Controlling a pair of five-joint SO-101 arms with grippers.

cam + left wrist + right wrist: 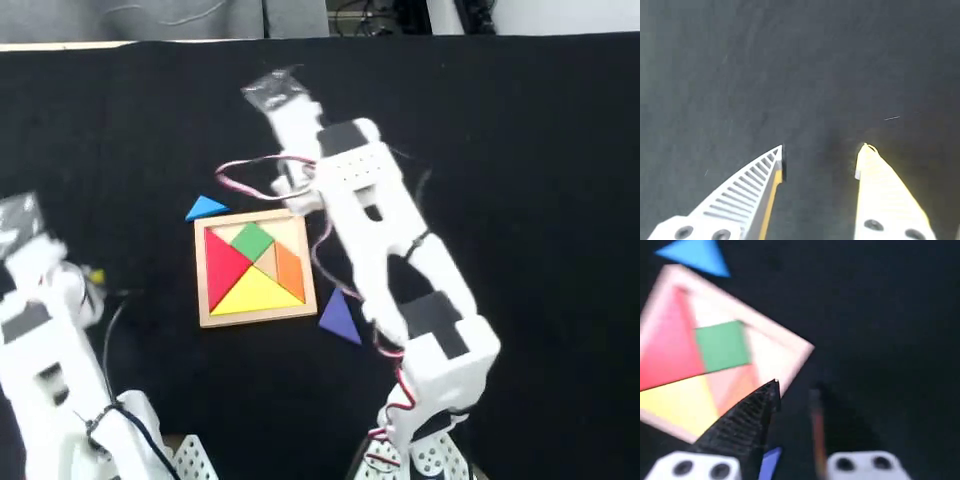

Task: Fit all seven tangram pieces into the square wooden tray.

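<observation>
while the square wooden tray [203,285] lies flat near the middle of the black table [520,150], four coloured pieces sit inside it: a red triangle [224,262] along the left side, a green square [252,240] at the far edge, a yellow triangle [255,293] along the near edge and an orange piece [290,270] on the right. a patch of pale wood shows between the green square and the orange piece. two pieces lie outside on the table: a blue triangle [205,208] just beyond the tray's far left corner, and a purple triangle [340,318] just off its near right corner. the right arm [385,235] stretches past the tray's right side, and the right gripper [795,387] hangs over the table beyond the tray's far edge, its fingers nearly closed and holding nothing. the left arm [45,340] stands well off to the left of the tray; the left gripper [820,147] is over black table, its fingers spread wide and holding nothing
</observation>
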